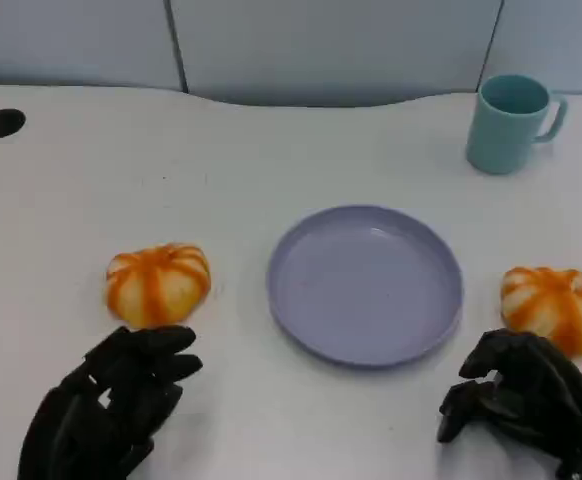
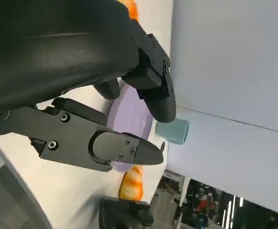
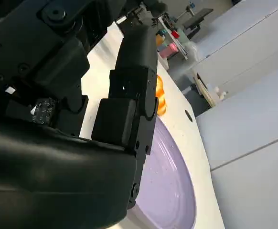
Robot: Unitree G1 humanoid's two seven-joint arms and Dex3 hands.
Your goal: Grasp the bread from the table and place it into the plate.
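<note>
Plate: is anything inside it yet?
Nothing lies in the plate; its purple surface shows bare in the head view. One bread roll sits on the table to its left, another to its right, partly covered by the right hand.

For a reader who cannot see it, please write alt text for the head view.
An empty lilac plate sits mid-table between two orange-striped bread rolls, one on its left and one on its right. The left hand and right hand hover near them, holding nothing. A teal mug stands behind.
</note>
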